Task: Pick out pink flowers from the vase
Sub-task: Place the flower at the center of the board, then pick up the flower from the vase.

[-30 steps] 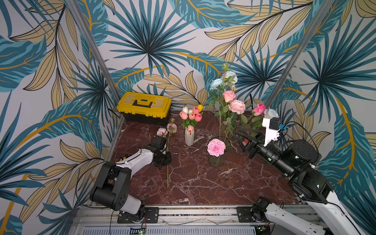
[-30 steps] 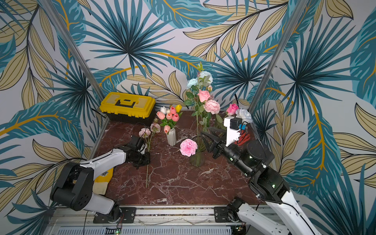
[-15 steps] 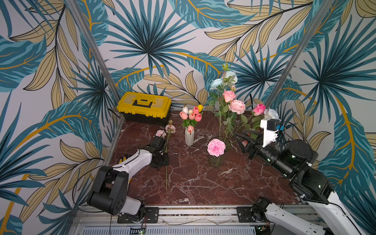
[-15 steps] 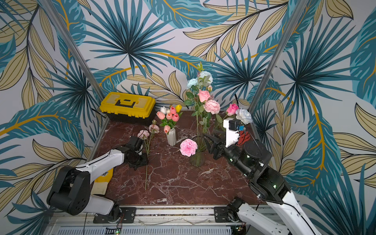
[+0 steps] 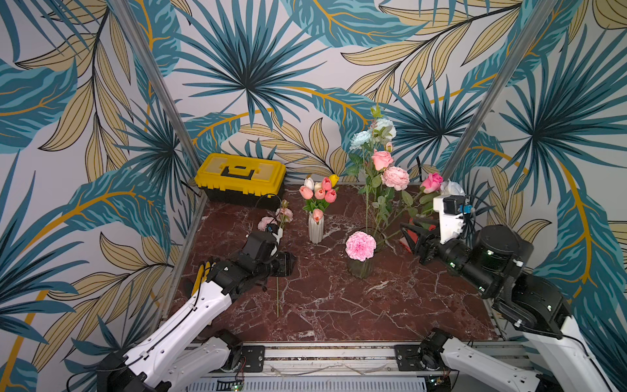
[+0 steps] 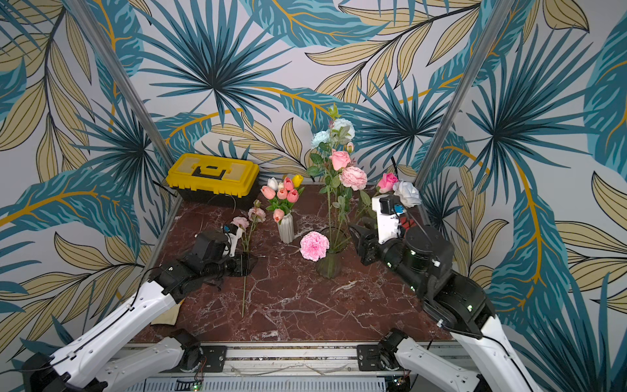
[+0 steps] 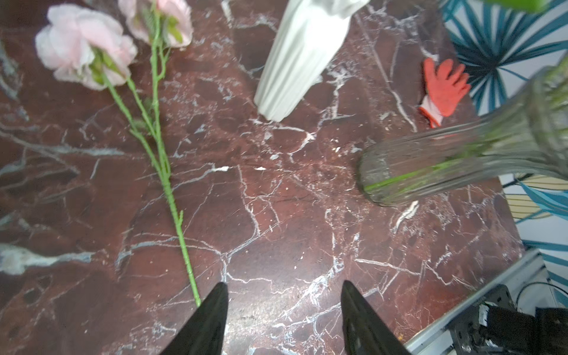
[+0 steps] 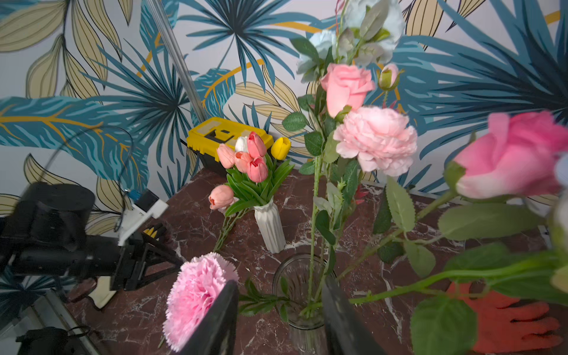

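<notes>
Left wrist view is taken up by the dark red marble table [image 7: 276, 215], on which a pale pink spray [image 7: 83, 43] is laid flat, its long green stem ending just beside one fingertip of the left gripper [image 7: 284, 285]; whether stem and finger touch cannot be told. The black fingers are held well apart and nothing is caught between them.

In both top views the other pink flowers are found standing in vases. A ruffled pink carnation [image 5: 360, 246] is hung low against the rim of the glass vase [image 5: 360, 269]. From the same vase a pink rose [image 5: 381, 159] and a pale pink peony [image 5: 395, 178] are raised on tall stems, while a deeper pink rose [image 5: 431, 182] is leaned out toward the right arm. Pink and coral tulips [image 5: 319, 195] are kept in the white ribbed vase [image 5: 315, 230] near the middle of the table. A yellow toolbox [image 5: 241, 173] is set at the back left corner.

In the right wrist view the right gripper [image 8: 279, 281] is shown with its fingers parted, the mouth of the glass vase and its green stems being framed in the gap; no stem is seen clamped, and the carnation is partly hidden by one finger
</notes>
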